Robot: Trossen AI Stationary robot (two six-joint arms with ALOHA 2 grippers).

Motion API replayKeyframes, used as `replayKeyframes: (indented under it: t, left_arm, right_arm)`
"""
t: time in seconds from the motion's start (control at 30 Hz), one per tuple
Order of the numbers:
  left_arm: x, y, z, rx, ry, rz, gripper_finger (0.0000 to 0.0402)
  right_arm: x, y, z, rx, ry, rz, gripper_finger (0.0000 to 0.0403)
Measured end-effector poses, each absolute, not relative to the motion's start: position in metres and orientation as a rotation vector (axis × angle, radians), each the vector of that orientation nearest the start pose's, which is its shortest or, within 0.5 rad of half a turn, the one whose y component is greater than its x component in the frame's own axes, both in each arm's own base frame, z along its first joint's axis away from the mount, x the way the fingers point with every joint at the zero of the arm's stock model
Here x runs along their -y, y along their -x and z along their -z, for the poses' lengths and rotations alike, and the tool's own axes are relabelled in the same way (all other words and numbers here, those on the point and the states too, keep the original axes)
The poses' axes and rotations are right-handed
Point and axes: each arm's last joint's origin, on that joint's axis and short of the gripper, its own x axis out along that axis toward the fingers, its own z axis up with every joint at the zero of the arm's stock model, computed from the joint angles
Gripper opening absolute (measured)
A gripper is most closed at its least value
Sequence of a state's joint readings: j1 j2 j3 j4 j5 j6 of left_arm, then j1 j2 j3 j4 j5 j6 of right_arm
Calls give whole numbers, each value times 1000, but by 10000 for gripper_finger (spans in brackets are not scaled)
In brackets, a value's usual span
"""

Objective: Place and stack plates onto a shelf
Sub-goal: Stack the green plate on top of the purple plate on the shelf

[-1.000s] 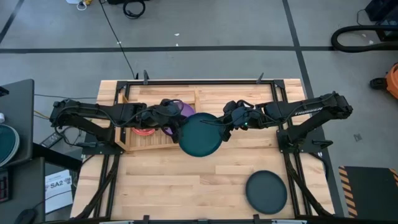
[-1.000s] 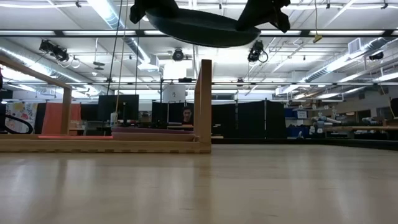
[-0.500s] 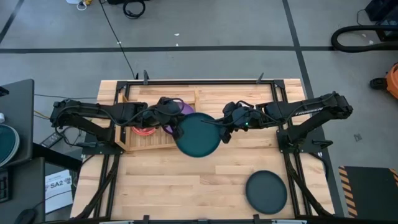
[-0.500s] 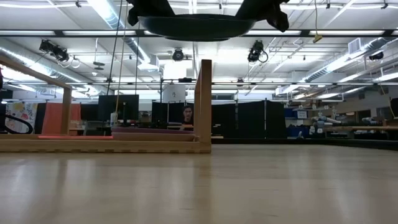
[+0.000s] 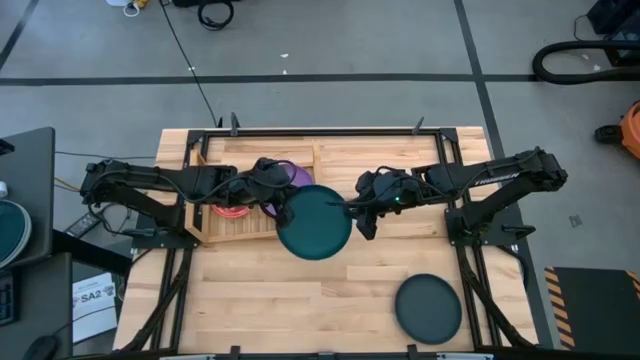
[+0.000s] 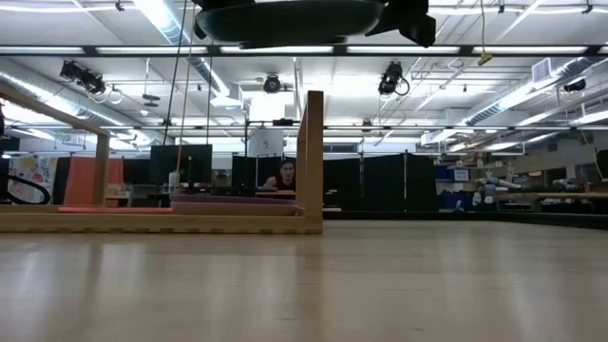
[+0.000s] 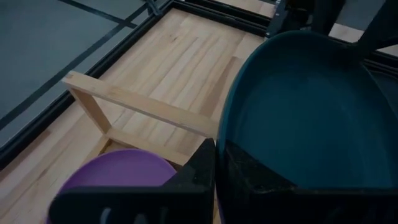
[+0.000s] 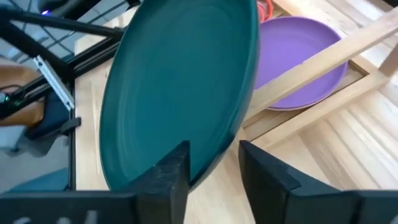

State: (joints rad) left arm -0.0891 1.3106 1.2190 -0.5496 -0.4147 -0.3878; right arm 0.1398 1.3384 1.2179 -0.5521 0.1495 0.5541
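Observation:
A dark teal plate (image 5: 313,222) hangs above the table, just right of the wooden shelf (image 5: 240,237). My left gripper (image 5: 280,203) is shut on its left rim. My right gripper (image 5: 357,212) is open, with one finger on either side of the plate's right rim (image 8: 217,163). In the low view the plate (image 6: 285,17) is level at the picture's top. A purple plate (image 5: 293,172) and a red plate (image 5: 230,211) lie flat on the shelf's slats. A second dark teal plate (image 5: 428,308) lies on the table at the near right. My left gripper pinches the teal plate's left rim (image 7: 219,144) between its two fingers, one above the plate and one below. The fingers slant down from the table's left. The plate is lifted clear and about level. My right gripper's open fingers (image 8: 175,169) straddle the right rim; whether they touch it I cannot tell.
The shelf's upright post (image 6: 310,157) and right-end rail (image 7: 137,102) stand just left of the hanging plate. Bare plank tabletop (image 5: 300,300) lies on the near side. A person (image 6: 283,177) shows in the room behind the table.
My right gripper has opened at the plate's right rim and drawn a little toward the table's near edge. The teal plate, tilted a second ago, has levelled. It has shifted slightly toward the table's left and near edge with my left gripper.

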Motion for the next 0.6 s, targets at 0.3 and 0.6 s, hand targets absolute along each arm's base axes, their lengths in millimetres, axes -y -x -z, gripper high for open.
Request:
replayKeyframes:
  t: [0.3,0.6]
  left_arm:
    - [16,-277,-338,-599,234,-315,18]
    - [22,-270,-330,-762,184,-72,18]
  right_arm:
    - [-41,-280,-327,-741,-372,-15,178]
    - [-48,-266,-316,-936,-308,-195,177]
